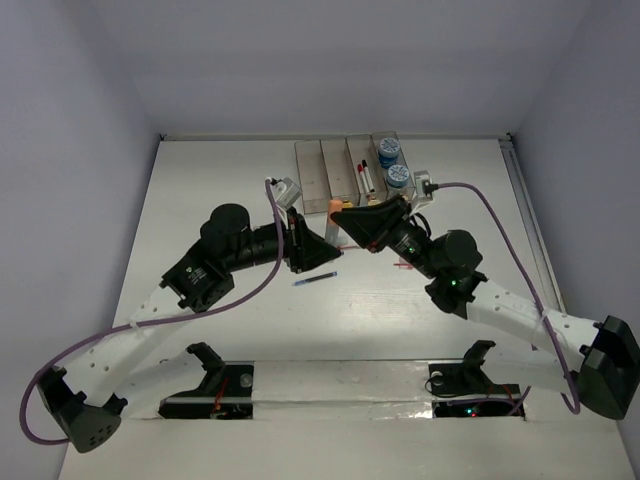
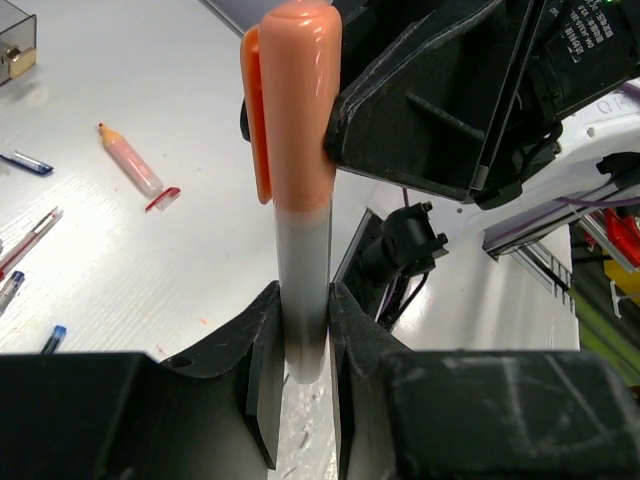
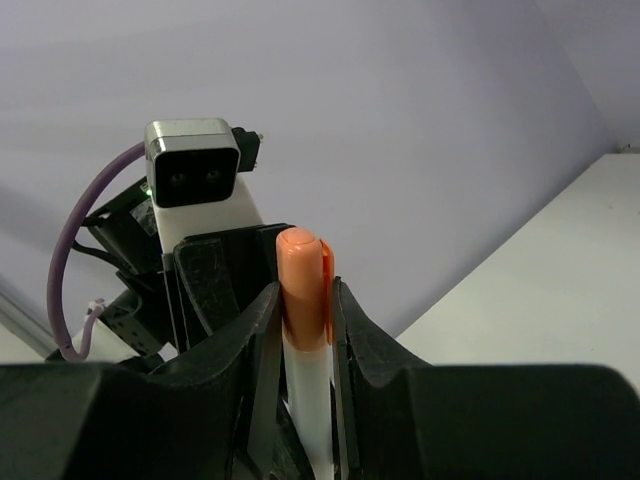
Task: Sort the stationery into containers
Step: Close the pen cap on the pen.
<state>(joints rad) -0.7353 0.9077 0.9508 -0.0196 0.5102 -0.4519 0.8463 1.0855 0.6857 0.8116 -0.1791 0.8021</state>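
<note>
An orange-capped marker (image 2: pixel 298 110) with a white barrel is held between both grippers above the table, just in front of the containers (image 1: pixel 322 172). My left gripper (image 2: pixel 303 300) is shut on the barrel's lower end. My right gripper (image 3: pixel 305 295) is closed round the orange cap (image 3: pixel 302 280). In the top view the left gripper (image 1: pixel 325 240) and right gripper (image 1: pixel 345 213) meet at the marker (image 1: pixel 334 207). Two blue-white rolls (image 1: pixel 389 150) sit in the rightmost bin and pens (image 1: pixel 365 178) lie in the bin beside it.
A blue pen (image 1: pixel 315 281) lies on the table near the arms. In the left wrist view another orange-tipped marker (image 2: pixel 130 160) and several thin pens (image 2: pixel 30 240) lie on the table, with a bin corner (image 2: pixel 15 45) at top left.
</note>
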